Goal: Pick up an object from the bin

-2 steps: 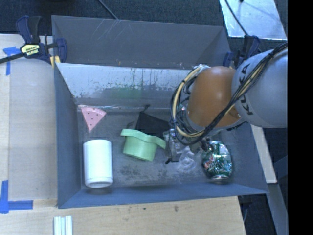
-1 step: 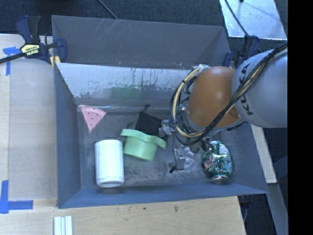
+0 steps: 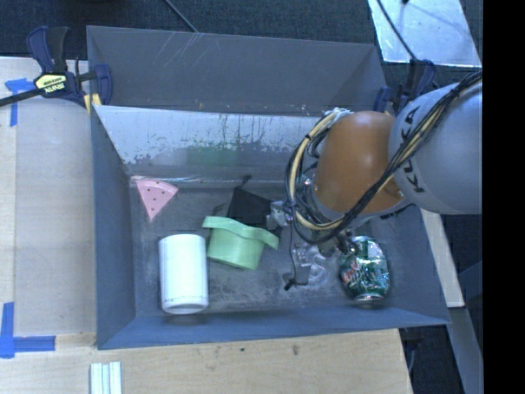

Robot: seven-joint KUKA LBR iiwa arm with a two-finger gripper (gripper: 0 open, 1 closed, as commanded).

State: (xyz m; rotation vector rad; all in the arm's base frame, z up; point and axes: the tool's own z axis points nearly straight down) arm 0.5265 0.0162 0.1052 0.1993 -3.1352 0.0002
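Approach step: your gripper (image 3: pixel 300 271) low between green cup (image 3: pixel 238 243) and crushed can (image 3: pixel 364 271) (open or closed, cannot tell); centre over one next.

Pincer (image 3: pixel 297 276) between cup (image 3: pixel 237 245) and can (image 3: pixel 364 271)

The tool (image 3: pixel 297 276) hangs low between a green plastic cup (image 3: pixel 236 246) and a crumpled shiny can (image 3: pixel 365 271)

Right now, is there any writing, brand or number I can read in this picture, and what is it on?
"KU": black letters on the arm's grey casing; the rest is hidden behind cables.
Crumpled can, at the right: green, red and white print, too blurred to read.
White cylinder, green cup, pink triangle: no text visible.
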